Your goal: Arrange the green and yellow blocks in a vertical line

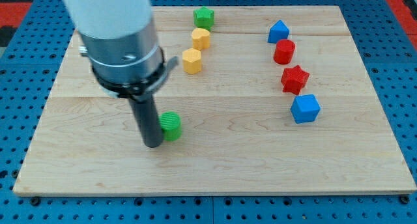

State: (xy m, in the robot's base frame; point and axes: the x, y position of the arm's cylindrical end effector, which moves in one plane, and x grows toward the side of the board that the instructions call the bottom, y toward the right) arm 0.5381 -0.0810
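While my tip (pixel 153 144), a bare rod tool with nothing to clench, rests against the left side of the green cylinder (pixel 171 126), that small, rigid, seemingly light block should slide easily on the worktop (pixel 260 159) toward the yellow hexagon (pixel 192 60) if pushed squarely.

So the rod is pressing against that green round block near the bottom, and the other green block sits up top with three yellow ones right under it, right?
Almost. The camera view shows two yellow blocks under the green star, not three: an upper yellow block and a lower yellow block. The rest holds: my tip is against the view's left side of the green round block near the bottom.
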